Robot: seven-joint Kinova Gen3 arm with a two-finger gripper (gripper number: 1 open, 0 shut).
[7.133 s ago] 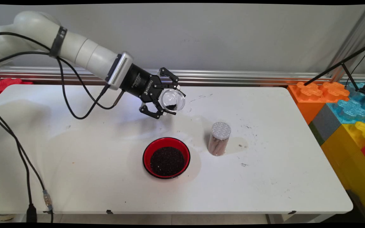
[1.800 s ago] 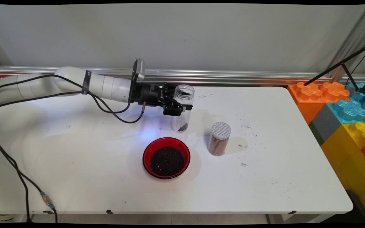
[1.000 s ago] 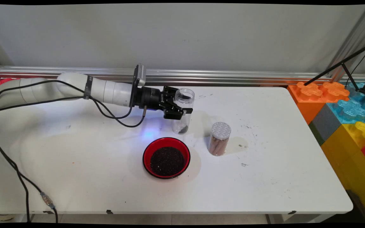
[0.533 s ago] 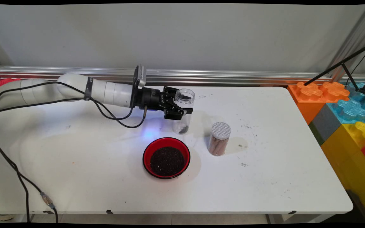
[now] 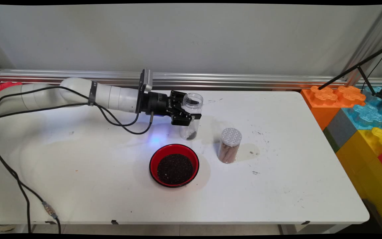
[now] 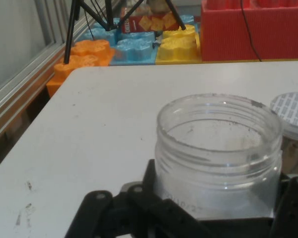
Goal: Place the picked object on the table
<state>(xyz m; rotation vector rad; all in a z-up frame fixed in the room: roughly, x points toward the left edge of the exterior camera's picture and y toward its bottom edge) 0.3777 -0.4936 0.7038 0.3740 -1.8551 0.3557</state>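
clear jar back upright and down on the worktop

tipped on its side in the air a few seconds back, with its mouth turned toward the camera, the clear jar (image 5: 191, 116) now stands upright with its base on the worktop (image 5: 277, 186) or only just off it; which of the two is hard to tell. over the last second it has scarcely shifted. a small dark heap of grains sits in its bottom, and in the hand view dark dust clings to the inside of its rim (image 6: 219, 144).

the claw (image 5: 186, 113) is closed round the jar's upper body, just under the threaded neck, with the arm reaching in almost level from nine o'clock. its fingers have not let go.

at about seven o'clock from the jar, near but apart, is the red bowl (image 5: 174, 165), filled with dark grains. since the jar holds only a remnant and the bowl is full, the pouring seems done and the setting-down nearly so; that is a judgement from how things lie.

at about four o'clock from the jar stands a second jar (image 5: 229, 145) with a perforated white lid and brownish contents, apart from both jar and bowl. the hand view catches its lid (image 6: 292, 110) just past the clear jar's rim.

beyond the worktop's three o'clock edge, large coloured toy blocks (image 5: 360, 109) are stacked, with a black tripod leg (image 5: 356, 68) slanting above them.
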